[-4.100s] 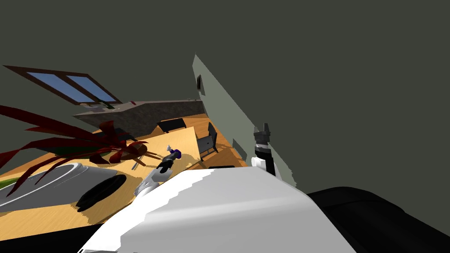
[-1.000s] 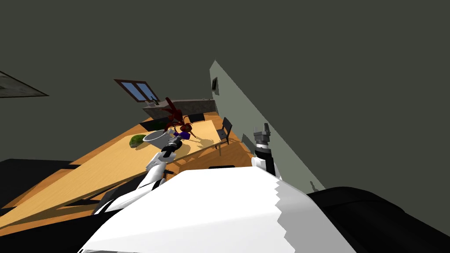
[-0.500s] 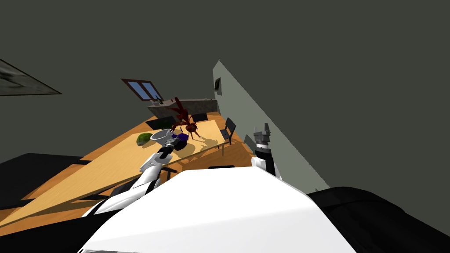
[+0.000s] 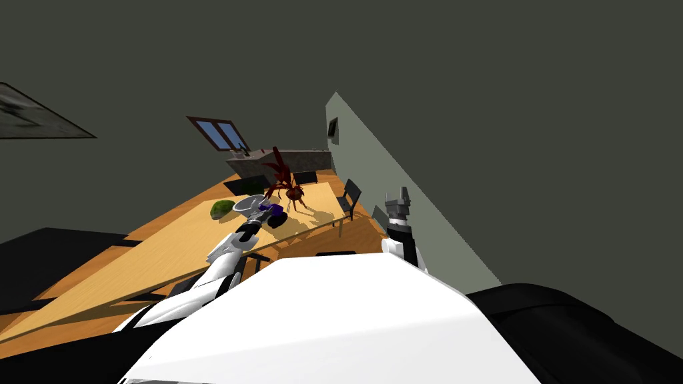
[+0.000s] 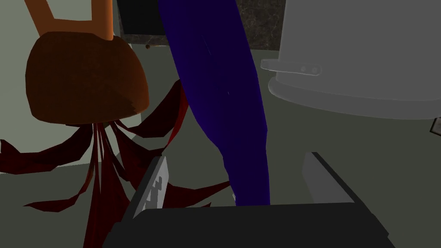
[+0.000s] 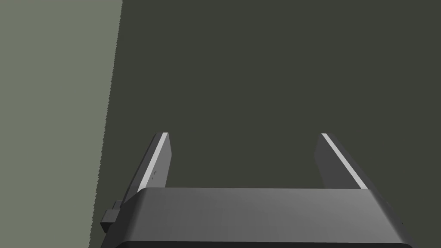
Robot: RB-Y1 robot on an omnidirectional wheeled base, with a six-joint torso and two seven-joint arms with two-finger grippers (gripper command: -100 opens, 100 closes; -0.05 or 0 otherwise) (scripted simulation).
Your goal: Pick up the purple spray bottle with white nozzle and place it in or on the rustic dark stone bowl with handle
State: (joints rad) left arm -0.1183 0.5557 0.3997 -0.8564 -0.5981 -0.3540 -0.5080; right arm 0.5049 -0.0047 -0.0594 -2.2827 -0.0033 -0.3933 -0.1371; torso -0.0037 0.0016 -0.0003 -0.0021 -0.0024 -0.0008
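Reaching out over the wooden table (image 4: 180,247), the left gripper (image 5: 236,155) sits at centre left of the head view. Its two fingers (image 5: 151,189) are spread wide. The purple spray bottle (image 5: 215,77) stands between them with a gap on either side, so neither blade presses it. One finger carries a pale zigzag mark on its inner face.

The bottle is a deep, uniform purple, long and gently curved, narrower near the gripper's dark body. A small pale fleck shows at that end. Just beside the bottle is the grey bowl (image 5: 357,51), plain and smooth, with a flat handle (image 5: 293,67) jutting toward the bottle. Whether the two touch cannot be told.

On the bottle's other side is a brown plant pot (image 5: 86,77) with long dark red leaves (image 5: 107,172). Some of them pass behind the near finger.

In the head view a low black object (image 4: 278,219) lies just right of the bottle, and a green lump (image 4: 222,209) lies left of the bowl. A dark chair (image 4: 349,195) stands at the table's right end. Above centre, a stone-grey counter (image 4: 287,160) runs below a window (image 4: 217,133).

The right gripper (image 4: 398,195) is raised at centre right, well apart from the table, with its fingers parted wide and nothing between them.
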